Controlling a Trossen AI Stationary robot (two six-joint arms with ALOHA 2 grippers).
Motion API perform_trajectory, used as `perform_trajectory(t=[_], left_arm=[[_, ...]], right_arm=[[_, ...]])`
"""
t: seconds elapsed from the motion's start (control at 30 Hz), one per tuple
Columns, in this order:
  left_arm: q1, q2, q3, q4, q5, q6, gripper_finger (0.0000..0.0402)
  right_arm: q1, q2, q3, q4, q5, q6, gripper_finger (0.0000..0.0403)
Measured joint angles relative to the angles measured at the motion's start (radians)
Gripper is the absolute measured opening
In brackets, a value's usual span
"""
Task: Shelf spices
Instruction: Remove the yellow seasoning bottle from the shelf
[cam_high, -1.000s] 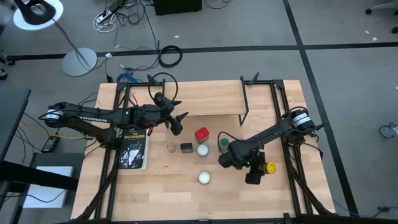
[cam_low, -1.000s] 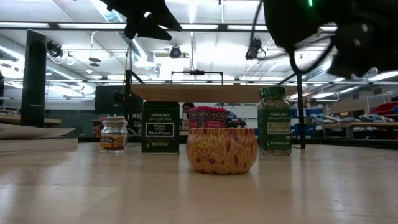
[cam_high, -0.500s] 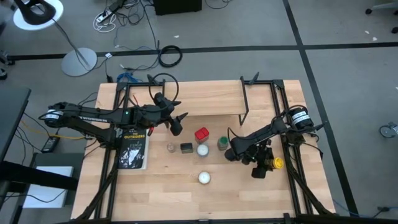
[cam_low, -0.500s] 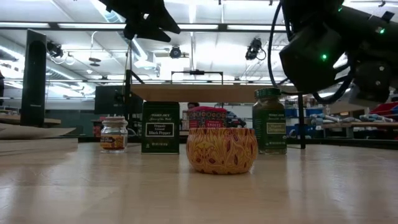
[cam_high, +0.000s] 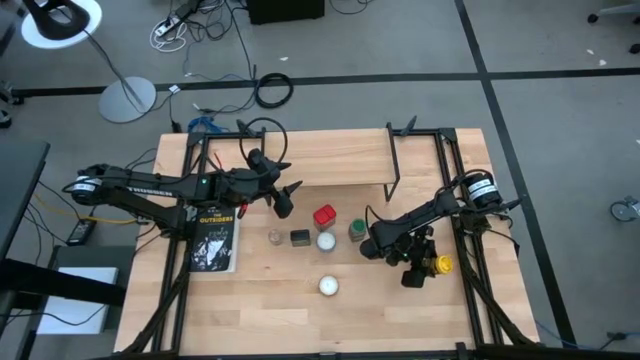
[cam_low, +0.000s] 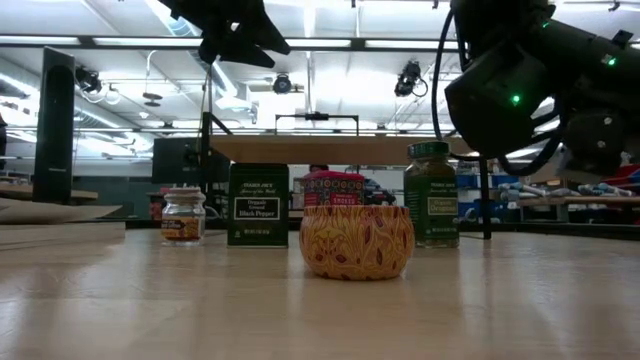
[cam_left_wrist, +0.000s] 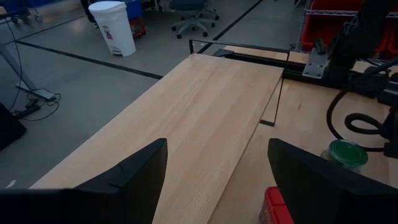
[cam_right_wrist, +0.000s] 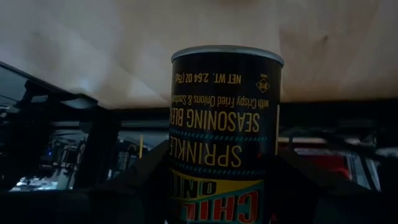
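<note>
Right gripper (cam_high: 420, 268) jaws clamp the yellow-lidded jar (cam_right_wrist: 222, 134) roughly upright, label reading "SPRINKLE SEASONING BLEND"; left gripper (cam_high: 288, 198) jaws spread wide.

A lab: ceiling strip lights (cam_low: 330, 42), floor cables (cam_high: 200, 25), rolling chair (cam_left_wrist: 193, 9).

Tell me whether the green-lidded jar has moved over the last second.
Yes. In the low view the green-lidded jar has slid slightly left, toward the patterned bowl, away from the black shelf leg. The right hand holds the yellow-lidded jar.
</note>
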Motion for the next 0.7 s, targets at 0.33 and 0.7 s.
perform_trajectory(t=[0.33, 0.7], left_arm=[[0.000, 0.000, 0.000, -0.002, 0.000, 0.001, 0.0284], [0.000, 0.000, 0.000, -0.003, 0.000, 0.001, 0.0284]], right_arm=[[0.000, 0.000, 0.000, 0.046, 0.001, 0.002, 0.0233], [0.003, 0.000, 0.000, 0.012, 0.031, 0.019, 0.0241]])
